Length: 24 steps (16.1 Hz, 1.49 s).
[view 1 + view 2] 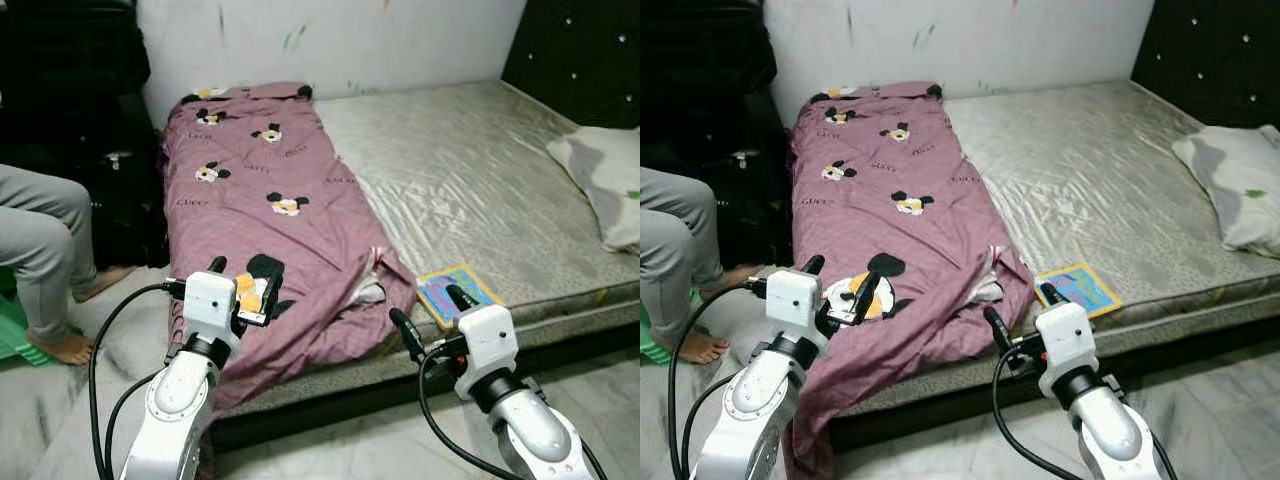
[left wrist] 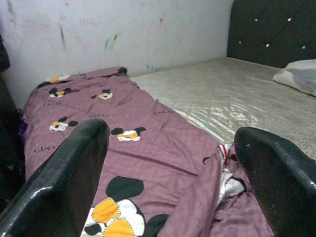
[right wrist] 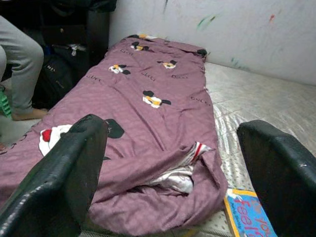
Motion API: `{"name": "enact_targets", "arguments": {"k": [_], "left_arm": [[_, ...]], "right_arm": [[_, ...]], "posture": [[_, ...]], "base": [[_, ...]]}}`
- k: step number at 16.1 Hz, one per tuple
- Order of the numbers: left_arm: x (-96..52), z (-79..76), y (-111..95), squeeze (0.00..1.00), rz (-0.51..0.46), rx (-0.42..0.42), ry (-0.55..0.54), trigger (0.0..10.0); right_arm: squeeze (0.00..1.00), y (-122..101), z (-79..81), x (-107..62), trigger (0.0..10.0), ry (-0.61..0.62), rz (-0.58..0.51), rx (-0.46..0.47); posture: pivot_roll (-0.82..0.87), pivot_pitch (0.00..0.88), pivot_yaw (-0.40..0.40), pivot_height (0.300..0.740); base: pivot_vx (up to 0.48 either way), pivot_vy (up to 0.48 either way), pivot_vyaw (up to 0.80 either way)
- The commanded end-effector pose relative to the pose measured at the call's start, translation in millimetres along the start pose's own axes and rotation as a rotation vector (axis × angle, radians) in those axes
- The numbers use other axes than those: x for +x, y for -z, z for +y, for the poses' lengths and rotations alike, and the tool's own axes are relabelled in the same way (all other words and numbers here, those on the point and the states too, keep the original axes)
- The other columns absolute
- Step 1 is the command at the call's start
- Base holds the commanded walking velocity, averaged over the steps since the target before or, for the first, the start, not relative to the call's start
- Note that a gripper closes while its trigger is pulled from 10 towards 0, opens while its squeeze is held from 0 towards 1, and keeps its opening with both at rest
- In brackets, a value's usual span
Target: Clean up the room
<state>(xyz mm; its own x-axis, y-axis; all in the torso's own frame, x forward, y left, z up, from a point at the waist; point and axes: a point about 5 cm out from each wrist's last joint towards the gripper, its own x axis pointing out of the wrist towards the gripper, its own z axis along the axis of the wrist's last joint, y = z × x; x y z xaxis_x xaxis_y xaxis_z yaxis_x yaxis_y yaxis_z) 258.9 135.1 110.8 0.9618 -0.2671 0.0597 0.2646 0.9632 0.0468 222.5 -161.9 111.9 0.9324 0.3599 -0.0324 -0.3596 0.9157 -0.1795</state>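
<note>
Both end effectors are raised over the near edge of the bed with their black fingers spread apart and nothing between them. Left end effector (image 1: pixel 232 285) hovers over the lower part of the mauve cartoon-mouse-print blanket (image 1: pixel 270 215), which runs lengthwise down the left side of the shiny beige patterned mattress (image 1: pixel 470 180), bunched and spilling over the near edge. Right end effector (image 1: pixel 430 312) hangs just off the mattress edge, close to a thin colourful children's book (image 1: pixel 455 293) lying flat at that edge, just beside the blanket's rumpled corner where a bit of white cloth (image 3: pixel 175 180) shows.

A pale grey-white pillow (image 1: pixel 605 180) rests at the right, against the dark tufted headboard (image 1: pixel 580 50). To the left, a seated person's grey-trousered leg (image 1: pixel 40 240) and bare foot occupy the floor beside the bed, with dark bags (image 1: pixel 120 190) behind. A scuffed white wall (image 1: pixel 330 40) bounds the far side. The mattress middle lies bare, and pale marbled floor (image 1: pixel 350 450) shows between the arms.
</note>
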Motion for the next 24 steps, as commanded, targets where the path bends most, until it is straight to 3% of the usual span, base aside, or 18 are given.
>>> {"name": "enact_targets", "arguments": {"k": [1, 7, 14, 24], "left_arm": [[0.6, 1.6, -1.5, 0.0, -0.006, 0.0, 0.001, 10.0], [0.5, 0.4, -0.2, 0.0, -0.004, 0.001, 0.013, 10.0], [0.3, -1.1, 2.7, 0.0, 0.012, -0.005, 0.013, 10.0], [2.2, -0.5, 2.0, 0.0, 0.015, -0.01, 0.002, 10.0]], "right_arm": [[0.0, -4.8, 0.7, 1.6, 10.0, -0.009, -0.015, -0.008], [0.0, -4.8, 2.0, 2.8, 10.0, -0.014, -0.016, -0.013], [0.0, -2.5, 1.9, 2.3, 10.0, -0.012, -0.01, -0.024], [0.0, -2.8, 3.8, 4.5, 10.0, -0.014, -0.015, -0.018]], "posture": [[-0.08, 0.025, 0.019, 0.74], [-0.08, 0.018, 0.019, 0.74], [-0.08, 0.016, 0.019, 0.74], [-0.08, 0.028, 0.016, 0.74]], "base": [[0.266, 0.0, 0.0], [0.259, 0.0, 0.0], [0.0, 0.0, 0.0], [0.0, 0.0, 0.8]]}}
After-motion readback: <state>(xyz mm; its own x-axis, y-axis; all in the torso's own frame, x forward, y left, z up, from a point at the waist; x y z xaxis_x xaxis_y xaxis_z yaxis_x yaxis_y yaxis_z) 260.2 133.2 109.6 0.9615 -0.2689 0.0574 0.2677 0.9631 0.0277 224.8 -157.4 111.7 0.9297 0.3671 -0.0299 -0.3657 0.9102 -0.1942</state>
